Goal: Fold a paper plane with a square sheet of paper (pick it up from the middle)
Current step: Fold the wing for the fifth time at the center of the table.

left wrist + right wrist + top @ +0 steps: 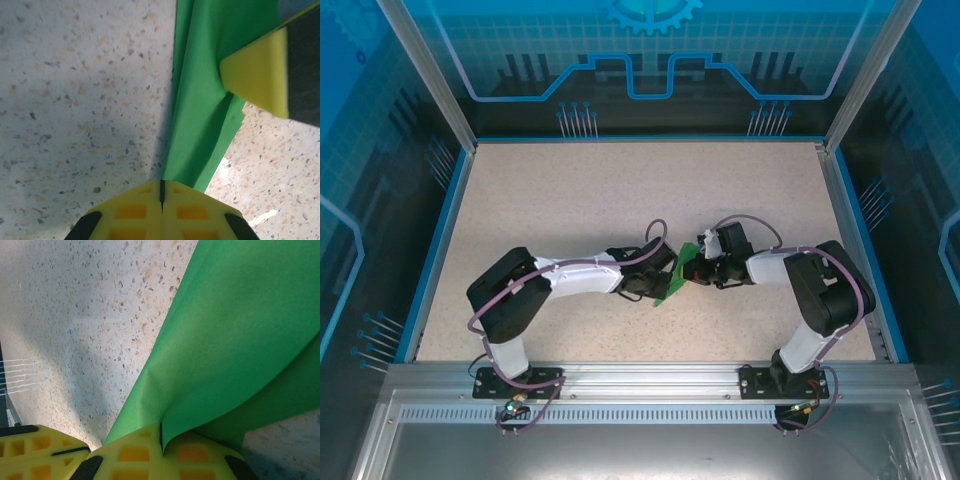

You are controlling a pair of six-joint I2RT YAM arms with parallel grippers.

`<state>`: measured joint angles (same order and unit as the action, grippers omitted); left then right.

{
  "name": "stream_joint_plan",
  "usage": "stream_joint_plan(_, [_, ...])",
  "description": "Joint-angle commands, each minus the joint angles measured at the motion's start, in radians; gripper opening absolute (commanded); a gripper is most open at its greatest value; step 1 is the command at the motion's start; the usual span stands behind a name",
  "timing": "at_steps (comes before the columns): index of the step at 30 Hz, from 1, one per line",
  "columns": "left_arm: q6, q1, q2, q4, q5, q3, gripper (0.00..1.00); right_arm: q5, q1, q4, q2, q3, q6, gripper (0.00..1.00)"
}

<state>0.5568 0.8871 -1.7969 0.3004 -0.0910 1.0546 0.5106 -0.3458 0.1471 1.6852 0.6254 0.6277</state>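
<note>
Looking down from the top camera, I see both arms reaching inward so that their tips meet just right of the middle of the speckled worktop (pixel 620 200). Between them is the sheet of paper (pixel 675 289), bright green and plain, no longer flat: it is doubled over itself into a narrow strip. It runs from near the left tool (pixel 663 283) up toward the right tool (pixel 703 268).

Left wrist camera: the left tool (pixel 161 192) has its two yellow pads pressed together, with only a thin dark seam between them. The lower end of the sheet of paper (pixel 200 100) runs down to that seam, so I read this tool as pinching the paper there. The layers of the fold show along the strip's long left edge, and a shadow lies on the worktop (pixel 75 100) beside it. At upper right, a yellow pad of the right tool (pixel 257 75) lies against the far part of the strip.

Right wrist camera: the right tool (pixel 161 432) is likewise closed, and the sheet of paper (pixel 240 340) curls into its seam and is gripped there. From the grip, the paper rises in a broad, bowed surface above the worktop (pixel 90 315), with a darker green layer beneath it at right.
</note>
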Motion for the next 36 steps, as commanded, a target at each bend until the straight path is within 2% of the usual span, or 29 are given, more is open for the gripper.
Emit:
stream_joint_plan(1, [0.023, 0.002, -0.014, -0.029, 0.05, -0.02, 0.0, -0.05, 0.027, -0.027, 0.04, -0.029, 0.004, 0.0])
stream_joint_plan(10, [0.028, 0.006, -0.027, -0.052, 0.096, -0.035, 0.0, -0.039, 0.031, -0.005, 0.058, -0.035, 0.023, 0.0])
stream_joint_plan(20, [0.018, 0.027, -0.046, -0.048, 0.084, -0.03, 0.0, -0.039, 0.031, 0.003, 0.061, -0.041, 0.033, 0.0])
stream_joint_plan(26, [0.006, 0.049, -0.082, -0.019, 0.038, -0.023, 0.0, -0.026, 0.031, 0.008, 0.04, -0.042, 0.044, 0.0])
stream_joint_plan(36, [0.003, 0.071, -0.151, 0.027, -0.061, -0.016, 0.0, -0.028, 0.028, -0.047, -0.06, -0.045, 0.046, 0.15])
